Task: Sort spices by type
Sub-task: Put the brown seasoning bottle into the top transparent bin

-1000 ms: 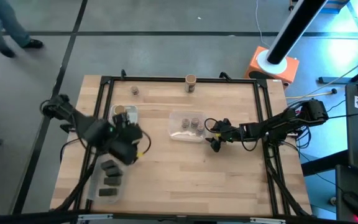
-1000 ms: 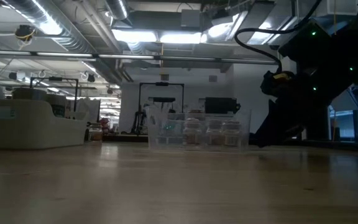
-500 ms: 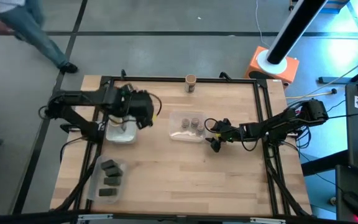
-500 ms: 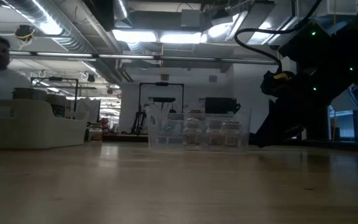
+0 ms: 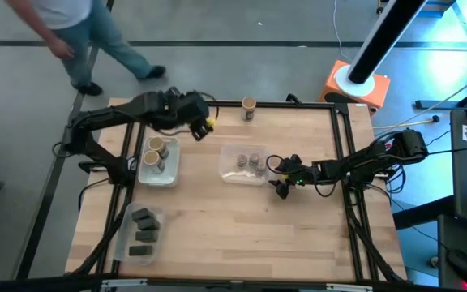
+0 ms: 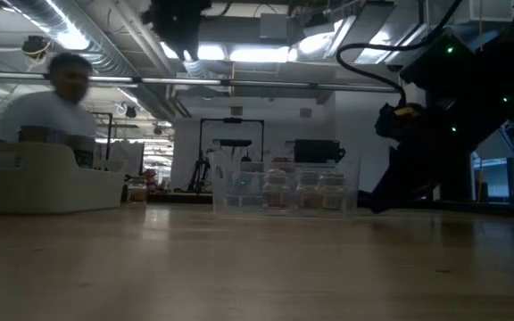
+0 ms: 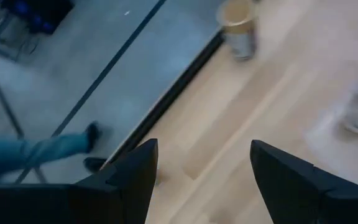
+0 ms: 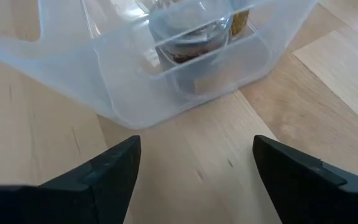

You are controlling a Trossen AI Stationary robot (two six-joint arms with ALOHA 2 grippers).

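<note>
Your left gripper (image 5: 203, 122) has swung from the tray of tan-topped jars (image 5: 158, 156) up to about 11 o'clock — fingers spread, empty, near the lone jar (image 5: 249, 108) at the far edge. Your right gripper (image 5: 277, 186) hasn't moved; it sits spread beside the middle tray (image 5: 242, 173) of squat jars. The dark packets (image 5: 144, 236) lie at 7 o'clock in their tray. A person (image 5: 71, 28) now walks across the grey floor behind.

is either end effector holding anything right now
No. The left end effector is open and empty over the table's far edge; the right end effector is open beside the clear tray.
</note>
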